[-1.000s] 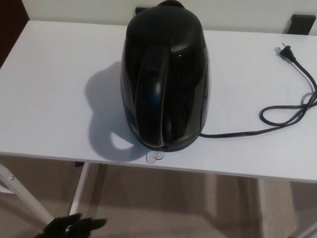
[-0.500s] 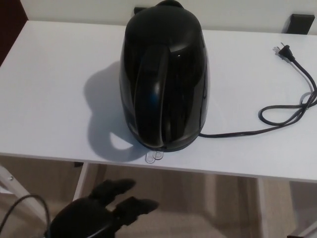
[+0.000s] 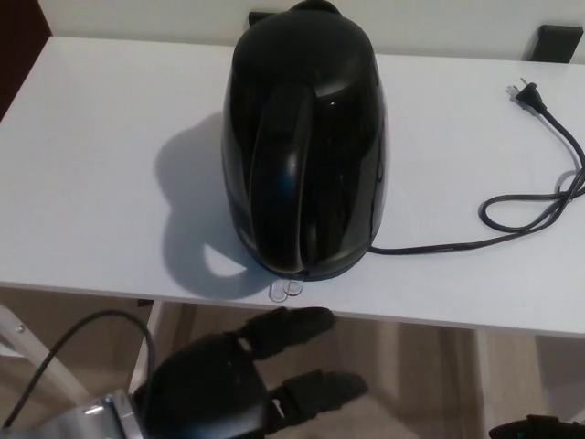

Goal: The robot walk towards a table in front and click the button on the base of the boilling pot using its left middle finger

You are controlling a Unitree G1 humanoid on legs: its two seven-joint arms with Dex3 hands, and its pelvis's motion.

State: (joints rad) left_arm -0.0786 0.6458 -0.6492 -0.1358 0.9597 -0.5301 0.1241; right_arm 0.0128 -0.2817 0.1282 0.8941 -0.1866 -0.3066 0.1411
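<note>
While I look down from the head camera, the kettle (image 3: 304, 146) stands in the upper middle of the frame on the white surface (image 3: 91, 174), close to that surface's near edge. It is glossy black and rounded, wider at the bottom of the picture and narrowing toward the top. Its long axis runs almost straight up and down the frame. The handle (image 3: 283, 174) arches along that axis on the side facing me, and the spout end points away, toward the top edge. At the kettle's lower rim, a small clear tab (image 3: 285, 289) sticks out over the surface toward the camera; I take it for the switch on the base. A dark shadow falls on the surface to the left of the kettle.

A black cord (image 3: 512, 219) leaves the base at the right, loops near the right edge of the frame and ends in a plug (image 3: 526, 94) lying loose at the upper right.

My left robot hand (image 3: 233, 384) fills the lower left to lower middle, below the surface's edge and just under the tab without touching it. It is empty, with its fingers (image 3: 292, 326) spread and pointing to the right and up. A dark bit of the right robot hand (image 3: 535, 428) shows at the lower right corner; I cannot tell its state.
</note>
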